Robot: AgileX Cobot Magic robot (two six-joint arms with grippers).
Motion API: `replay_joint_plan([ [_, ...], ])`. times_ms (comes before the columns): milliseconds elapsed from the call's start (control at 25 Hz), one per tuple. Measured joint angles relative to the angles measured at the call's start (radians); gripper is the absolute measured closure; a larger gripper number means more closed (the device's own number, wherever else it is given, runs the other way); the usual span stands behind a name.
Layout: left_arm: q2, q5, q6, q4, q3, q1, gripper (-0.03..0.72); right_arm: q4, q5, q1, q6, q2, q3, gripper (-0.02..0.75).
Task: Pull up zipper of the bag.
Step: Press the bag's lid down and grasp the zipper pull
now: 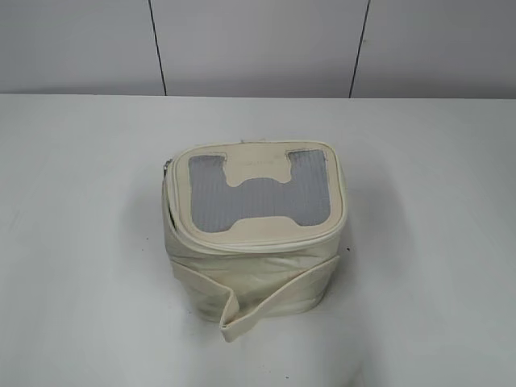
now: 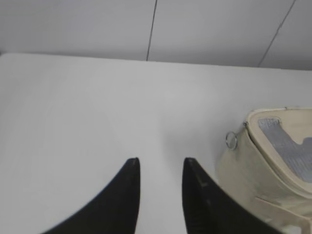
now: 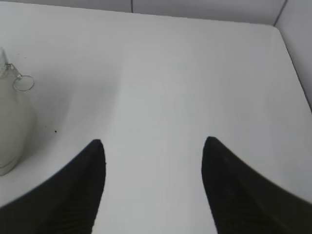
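The cream-white bag [image 1: 254, 234] stands mid-table, its lid with a grey mesh H panel on top. The zipper [image 1: 173, 205] runs round the lid edge; a silver slider shows at the lid's left corner. In the left wrist view the bag [image 2: 273, 165] is at the right, with a ring pull [image 2: 231, 140] hanging at its corner. My left gripper [image 2: 161, 163] is open and empty, left of the bag. In the right wrist view the bag's side [image 3: 12, 131] and a ring pull [image 3: 23, 83] are at the left edge. My right gripper [image 3: 152, 146] is open wide and empty.
A cream strap band [image 1: 266, 310] hangs loose across the bag's front and juts toward me. The white table [image 1: 81, 242] stretches round the bag on all sides. A grey panelled wall [image 1: 258, 44] stands behind. The table's right edge shows in the right wrist view [image 3: 292, 58].
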Motion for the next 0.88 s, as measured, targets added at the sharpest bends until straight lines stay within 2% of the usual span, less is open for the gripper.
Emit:
replay_joint_plan([
  [240, 0.252, -0.002, 0.197, -0.260, 0.000, 0.000, 0.450, 0.000, -0.058, 0.129, -0.127, 0.239, -0.101, 0.246],
  [400, 0.408, 0.011, 0.354, -0.443, 0.000, 0.000, 0.442, 0.001, -0.059, 0.152, -0.177, 0.464, -0.229, 0.248],
  [520, 0.537, 0.036, 0.453, -0.539, -0.001, 0.000, 0.439, 0.013, -0.049, 0.152, -0.235, 0.603, -0.341, 0.275],
  [680, 0.647, 0.058, 0.527, -0.596, -0.023, 0.000, 0.440, 0.123, -0.016, 0.152, -0.399, 0.798, -0.501, 0.295],
  [880, 0.756, 0.060, 0.568, -0.608, -0.090, 0.000, 0.438, 0.298, 0.102, 0.160, -0.590, 1.025, -0.706, 0.297],
])
